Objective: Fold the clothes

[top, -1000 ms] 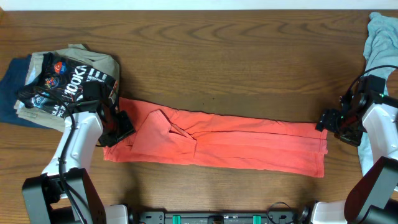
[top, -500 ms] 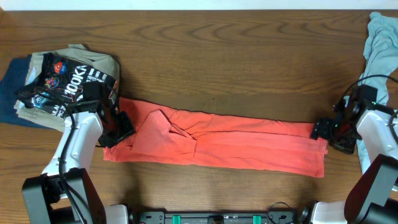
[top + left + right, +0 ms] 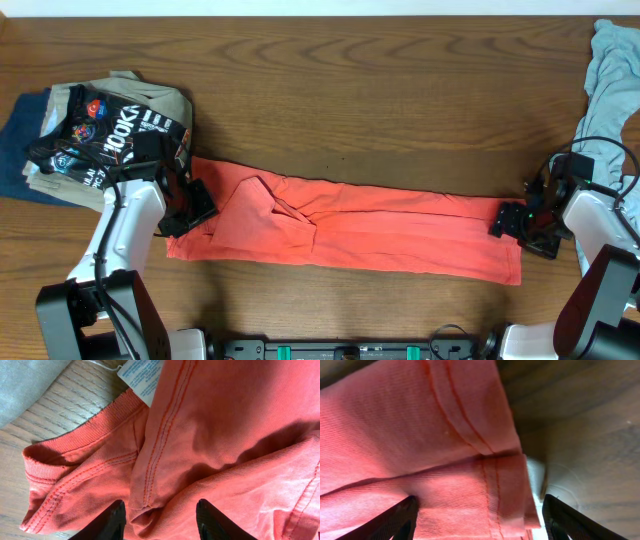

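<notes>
the t-shirt (image 3: pixel 350 225), a red-orange cotton knit, lies folded into a long flat band that runs left to right across the near half of the wooden table (image 3: pixel 350 90). its left end is bunched and creased around the collar; its right end is a straight hem edge.

left fingers (image 3: pixel 111 521): at the collar end, part open just above the knit, not closed on it. just beyond them are the ribbed collar (image 3: pixel 75 440), double rows of stitching and a white printed label (image 3: pixel 140 377).

right fingers (image 3: pixel 395 522): spread wide apart, one on each side of the stacked, double-stitched hem corner, not closed on it.

at the far left sits a rumpled pile: a black printed shirt (image 3: pixel 100 135) on a tan garment (image 3: pixel 165 100) and a navy garment (image 3: pixel 15 150). a crumpled grey-blue cloth (image 3: pixel 610 70) lies at the far right edge.
</notes>
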You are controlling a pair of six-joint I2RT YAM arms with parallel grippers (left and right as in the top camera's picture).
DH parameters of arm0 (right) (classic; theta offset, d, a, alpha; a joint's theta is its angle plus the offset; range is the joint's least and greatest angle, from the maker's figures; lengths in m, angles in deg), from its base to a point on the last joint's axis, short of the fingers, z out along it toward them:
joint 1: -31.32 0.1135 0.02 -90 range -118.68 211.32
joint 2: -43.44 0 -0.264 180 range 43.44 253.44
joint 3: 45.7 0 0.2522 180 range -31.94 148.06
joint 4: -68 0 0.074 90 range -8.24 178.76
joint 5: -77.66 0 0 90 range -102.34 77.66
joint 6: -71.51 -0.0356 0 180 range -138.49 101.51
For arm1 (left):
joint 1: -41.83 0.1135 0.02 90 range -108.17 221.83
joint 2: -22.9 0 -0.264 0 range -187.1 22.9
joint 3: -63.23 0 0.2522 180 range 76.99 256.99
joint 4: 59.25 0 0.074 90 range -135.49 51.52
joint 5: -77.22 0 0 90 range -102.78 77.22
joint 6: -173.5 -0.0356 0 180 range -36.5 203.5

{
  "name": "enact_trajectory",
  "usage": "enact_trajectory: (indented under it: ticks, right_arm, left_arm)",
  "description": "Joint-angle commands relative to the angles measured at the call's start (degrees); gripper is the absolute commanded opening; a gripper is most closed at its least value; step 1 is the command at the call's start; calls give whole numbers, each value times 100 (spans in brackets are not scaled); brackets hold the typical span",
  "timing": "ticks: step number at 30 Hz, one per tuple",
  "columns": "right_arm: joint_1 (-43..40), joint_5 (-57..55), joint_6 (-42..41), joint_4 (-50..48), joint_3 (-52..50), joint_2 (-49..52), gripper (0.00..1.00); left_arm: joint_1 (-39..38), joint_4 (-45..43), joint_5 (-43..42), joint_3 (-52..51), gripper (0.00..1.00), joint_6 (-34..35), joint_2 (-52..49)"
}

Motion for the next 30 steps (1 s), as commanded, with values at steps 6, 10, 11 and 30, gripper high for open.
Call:
enact_trajectory:
  ticks: [6,10,11,30]
  right_arm:
    - [-66,-72,-33,96,341,-210,72]
    - [-66,-299,-125,72,529,-295,73]
    - [-63,-295,-125,17,535,-295,73]
    - [-59,-44,-127,-422,57,-260,52]
  left_arm:
    - [24,83,50,-52,47,-33,-22]
    - [24,105,50,-52,48,-33,-22]
    - [24,107,50,-52,48,-33,-22]
    - [24,127,50,-52,47,-33,-22]
